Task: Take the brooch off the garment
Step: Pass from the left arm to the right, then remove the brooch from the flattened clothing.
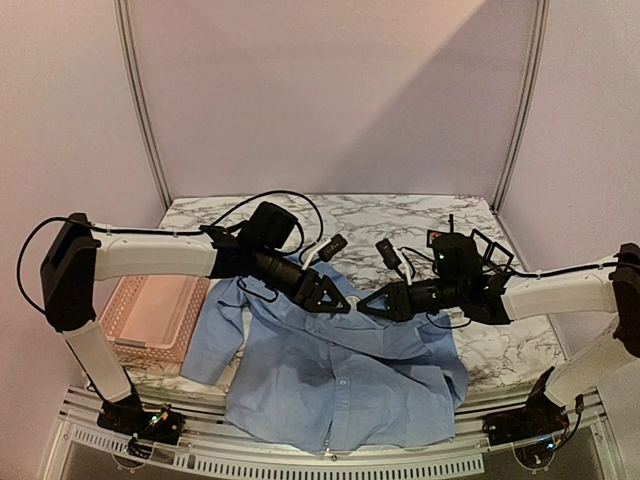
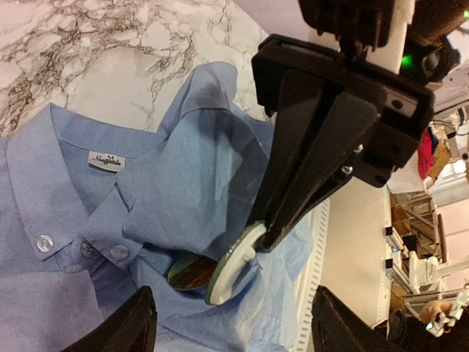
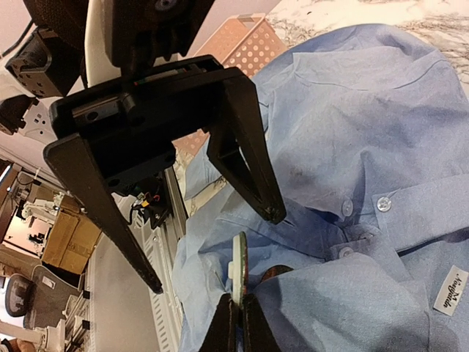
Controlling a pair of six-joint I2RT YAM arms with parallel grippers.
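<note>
A white marble-patterned table [image 1: 400,215] with grey veins stands inside a booth of plain pale walls [image 1: 330,90], joined by thin metal corner posts [image 1: 142,100]. A slotted metal rail [image 1: 300,465] lines the near edge. The back wall is darker at right. Outside, blurred, are cardboard boxes [image 3: 67,236] and an office chair [image 3: 20,295].

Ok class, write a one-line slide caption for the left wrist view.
Right fingers pinch the round brooch near the collar of the blue shirt; left fingers open.
</note>
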